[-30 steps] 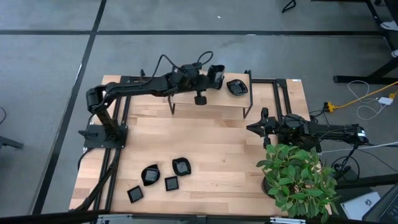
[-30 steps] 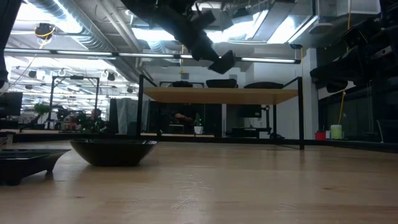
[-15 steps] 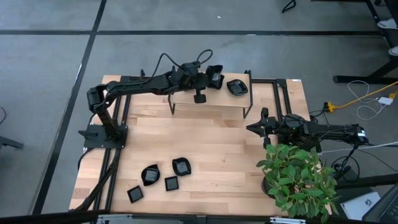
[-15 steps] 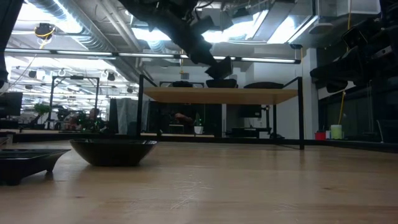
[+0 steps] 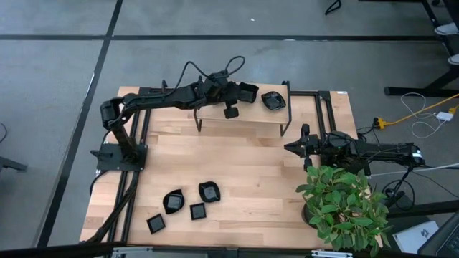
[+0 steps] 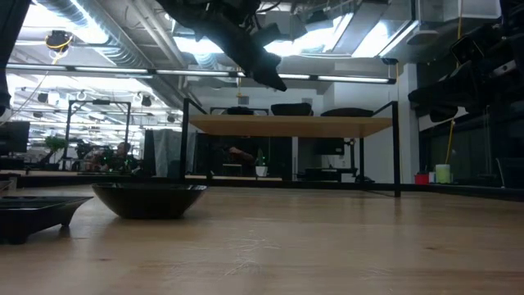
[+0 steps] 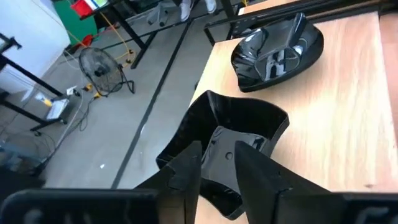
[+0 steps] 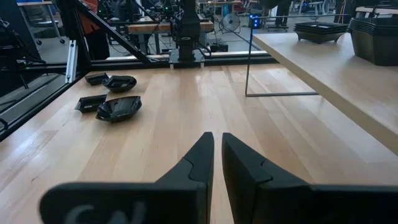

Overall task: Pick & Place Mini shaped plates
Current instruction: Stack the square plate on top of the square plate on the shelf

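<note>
Straddling a shelved plate [image 7: 249, 134], apparently unclamped: left tool [image 7: 217, 165].

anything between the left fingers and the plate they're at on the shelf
Nothing visible. The left gripper is already over the square plate on the raised shelf, its fingers reaching over the near rim. The rounded plate lies beyond, apart from it.
</note>
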Motion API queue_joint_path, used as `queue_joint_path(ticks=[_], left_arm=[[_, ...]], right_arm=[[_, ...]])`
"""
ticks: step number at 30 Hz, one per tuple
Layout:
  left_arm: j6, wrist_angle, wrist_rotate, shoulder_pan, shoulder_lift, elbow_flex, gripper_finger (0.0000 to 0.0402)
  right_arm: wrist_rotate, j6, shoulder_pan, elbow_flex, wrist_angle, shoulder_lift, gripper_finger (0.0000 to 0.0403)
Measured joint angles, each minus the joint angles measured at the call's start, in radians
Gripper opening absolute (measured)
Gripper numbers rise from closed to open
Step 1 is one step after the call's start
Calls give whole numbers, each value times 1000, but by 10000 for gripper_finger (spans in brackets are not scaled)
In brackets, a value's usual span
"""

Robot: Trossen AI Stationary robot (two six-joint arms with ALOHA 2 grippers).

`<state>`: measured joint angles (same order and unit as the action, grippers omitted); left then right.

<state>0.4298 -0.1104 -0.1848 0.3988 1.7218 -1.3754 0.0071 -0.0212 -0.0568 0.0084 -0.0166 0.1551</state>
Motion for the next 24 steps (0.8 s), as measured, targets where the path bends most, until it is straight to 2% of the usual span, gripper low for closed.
queue_joint_path(ticks=[10,16,24], left_arm=[[-38,-65,-30,-89,0,0,100],[-97,-210,-132,-181,0,0,99],[-179,-381,-166,-311,-3,0,96]], right_arm=[[0,0,0,0,0,0,34],[0,0,0,0,0,0,34],[0,0,0,0,0,0,34]])
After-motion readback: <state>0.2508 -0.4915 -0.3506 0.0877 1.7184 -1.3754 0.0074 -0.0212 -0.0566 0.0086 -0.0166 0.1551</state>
